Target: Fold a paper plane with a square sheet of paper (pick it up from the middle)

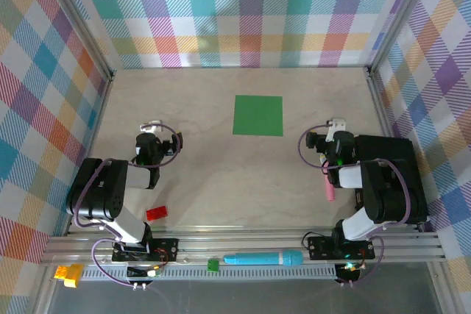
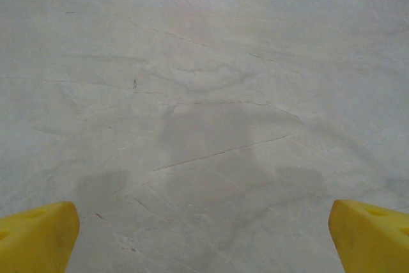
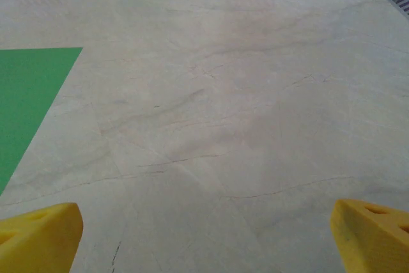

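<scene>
From the top external view I see the flat square sheet of thin bright-green paper (image 1: 257,115) lying unfolded on the pale stone-look table (image 1: 221,182), roughly centred between the two arms and further from the bases than either gripper. The left gripper (image 1: 152,129) sits to the left of the sheet and well apart from it. The right gripper (image 1: 335,126) sits to the right of it, nearer but not touching. From this height I can't read how the jaws stand. A small red plastic block (image 1: 156,213) lies by the left arm base, and a pink marker pen (image 1: 329,187) lies beside the right arm. On the front rail I see a teal cylindrical marker (image 1: 263,258), a tiny green plastic block (image 1: 213,264) just left of it, and a yellow plastic block (image 1: 68,274) at the far left. Checked fabric walls (image 1: 243,12) box in the table. In the left wrist view, the left gripper's yellow fingertips (image 2: 38,238) sit in the two bottom corners, spread wide, with bare table between them and nothing held. In the right wrist view, the right gripper's yellow fingertips (image 3: 374,231) are likewise spread wide and hold nothing. The green sheet (image 3: 29,100) shows at the left edge, flat on the table, ahead and to the left of the fingers and not touching them.
</scene>
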Motion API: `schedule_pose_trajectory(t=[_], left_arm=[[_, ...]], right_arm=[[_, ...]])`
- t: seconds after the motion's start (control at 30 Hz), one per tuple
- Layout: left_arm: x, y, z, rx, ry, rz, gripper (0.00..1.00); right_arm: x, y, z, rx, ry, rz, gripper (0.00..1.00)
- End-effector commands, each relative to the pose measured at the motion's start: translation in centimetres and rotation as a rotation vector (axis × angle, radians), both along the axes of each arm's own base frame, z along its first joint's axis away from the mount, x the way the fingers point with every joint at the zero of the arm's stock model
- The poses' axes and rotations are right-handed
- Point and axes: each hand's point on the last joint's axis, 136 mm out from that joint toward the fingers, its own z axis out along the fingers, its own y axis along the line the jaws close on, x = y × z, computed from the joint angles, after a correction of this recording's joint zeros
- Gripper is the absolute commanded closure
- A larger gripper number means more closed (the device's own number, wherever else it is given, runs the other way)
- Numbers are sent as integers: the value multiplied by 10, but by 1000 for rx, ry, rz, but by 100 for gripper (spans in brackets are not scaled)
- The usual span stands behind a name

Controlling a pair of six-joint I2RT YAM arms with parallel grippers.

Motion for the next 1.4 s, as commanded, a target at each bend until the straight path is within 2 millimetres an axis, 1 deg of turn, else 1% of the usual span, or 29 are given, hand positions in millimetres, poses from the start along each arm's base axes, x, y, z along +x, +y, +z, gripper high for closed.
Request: schedule_pose_trajectory(t=[0.0,1.07,1.13,1.17,1.2,1.27,1.37], left_arm=[[5,-1,7,8,-21,-14,0],[4,-1,9,6,-30,-10,0],[1,5,17,5,-52,26,0],[-2,10,23,6,-59,54,0],[-4,14,30,7,-65,78,0],[-10,22,44,9,-79,127,0],[-17,30,68,-54,-62,197,0]], right_arm=[[8,1,13,21,-41,4,1],[7,0,12,25,-38,4,1],[8,-2,16,19,-48,-8,1],[7,-2,17,23,-27,-12,1],[8,1,24,14,-42,8,1],[6,3,33,-3,36,-4,1],[2,-12,51,65,171,-140,1]])
